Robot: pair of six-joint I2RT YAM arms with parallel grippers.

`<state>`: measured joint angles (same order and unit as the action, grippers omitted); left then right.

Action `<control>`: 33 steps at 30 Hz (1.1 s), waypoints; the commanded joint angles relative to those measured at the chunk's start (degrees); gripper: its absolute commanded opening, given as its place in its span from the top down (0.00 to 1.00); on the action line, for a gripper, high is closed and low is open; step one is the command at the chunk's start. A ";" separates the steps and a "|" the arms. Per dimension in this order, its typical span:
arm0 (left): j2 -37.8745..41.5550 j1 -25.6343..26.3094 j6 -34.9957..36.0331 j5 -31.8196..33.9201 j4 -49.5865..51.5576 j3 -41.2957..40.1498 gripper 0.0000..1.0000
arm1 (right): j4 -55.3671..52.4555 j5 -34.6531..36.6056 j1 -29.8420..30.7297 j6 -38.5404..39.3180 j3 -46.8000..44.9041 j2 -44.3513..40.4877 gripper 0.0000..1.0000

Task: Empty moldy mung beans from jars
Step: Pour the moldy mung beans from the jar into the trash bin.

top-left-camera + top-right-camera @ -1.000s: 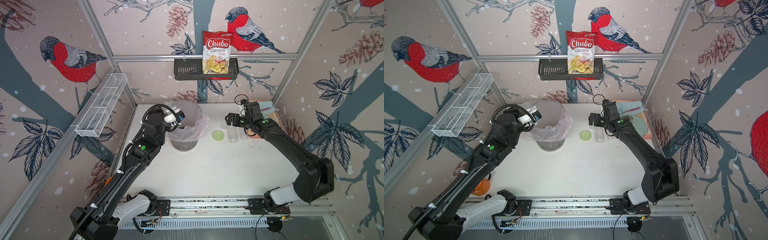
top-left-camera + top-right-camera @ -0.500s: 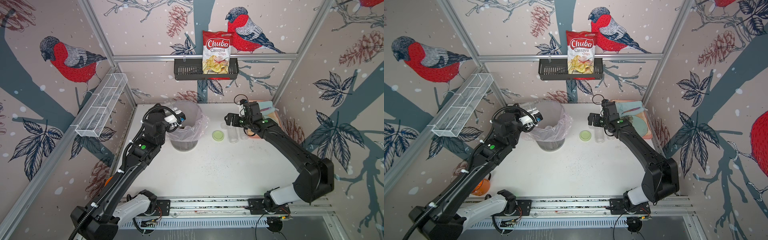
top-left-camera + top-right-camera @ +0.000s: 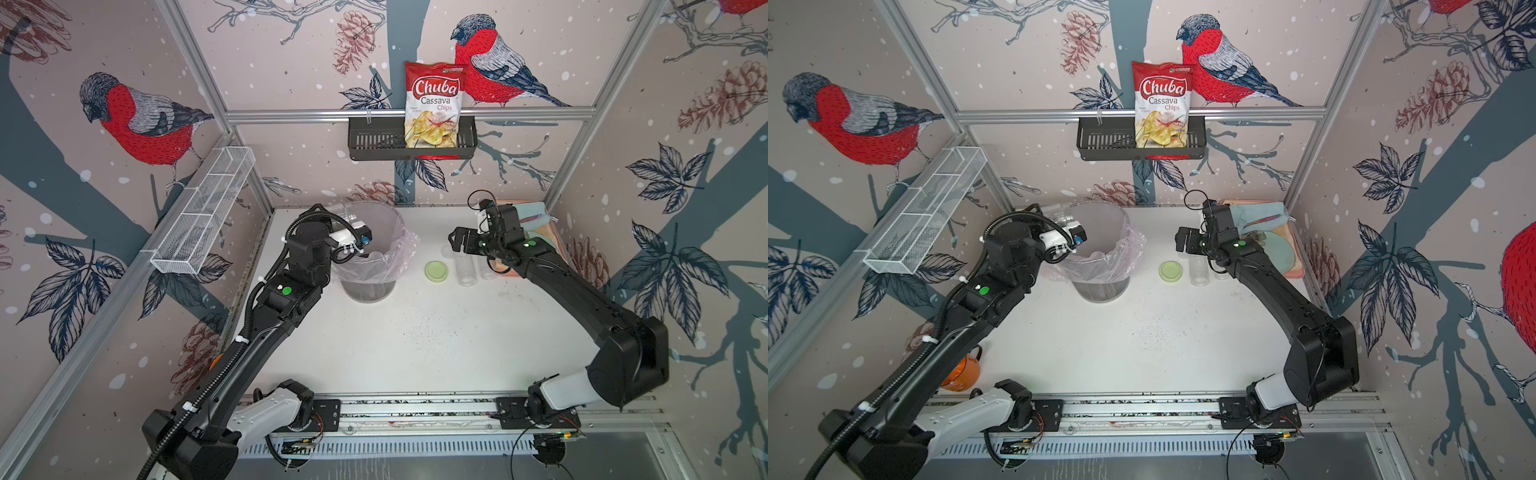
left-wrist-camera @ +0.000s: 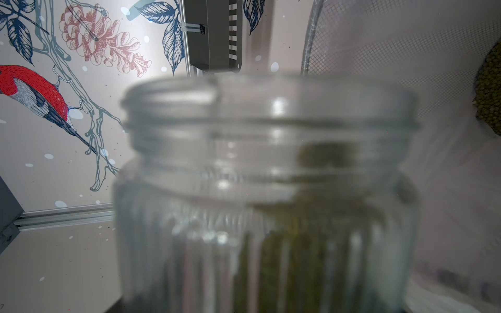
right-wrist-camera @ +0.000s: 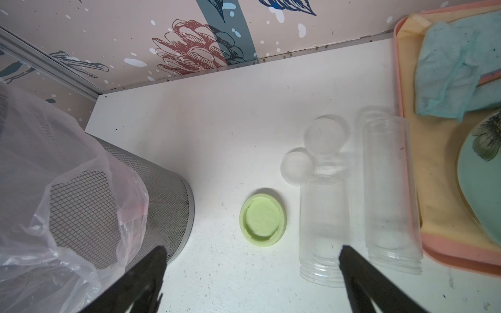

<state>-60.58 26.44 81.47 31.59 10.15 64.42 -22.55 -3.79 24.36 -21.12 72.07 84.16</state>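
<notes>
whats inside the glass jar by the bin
Inside the glass jar, a blurred olive-green mass of mung beans shows through its wall in the left wrist view; its mouth is lidless. How much sits near its base cannot be seen: that part is out of frame.

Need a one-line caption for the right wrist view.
Open right end effector hovers above a pale green round plastic lid and two empty clear plastic jars, beside the bag-lined mesh bin.

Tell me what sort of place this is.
Probably a robot test booth, not a home kitchen: bird-print panels in an aluminium frame, robot arms mounted on a base rail, and a lined mesh bin.
</notes>
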 commanded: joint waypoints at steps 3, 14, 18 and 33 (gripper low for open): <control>0.42 -0.85 4.44 0.03 -4.85 -0.07 1.00 | 1.72 -0.05 0.13 -0.27 0.00 0.01 0.00; 0.03 -1.74 11.39 -2.33 -4.49 -0.98 1.00 | 2.09 -0.19 0.31 -0.42 -0.40 0.03 0.01; 0.19 -2.15 12.03 -2.99 -5.07 -1.58 1.00 | 2.17 -0.21 0.27 -0.32 -0.31 0.03 0.00; -0.46 -3.53 16.51 -5.05 -7.95 -1.81 1.00 | 1.91 0.05 0.26 -0.01 -0.18 0.11 0.01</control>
<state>-61.12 23.14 95.18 27.00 9.32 61.87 -21.45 -3.79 24.60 -21.12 71.77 84.31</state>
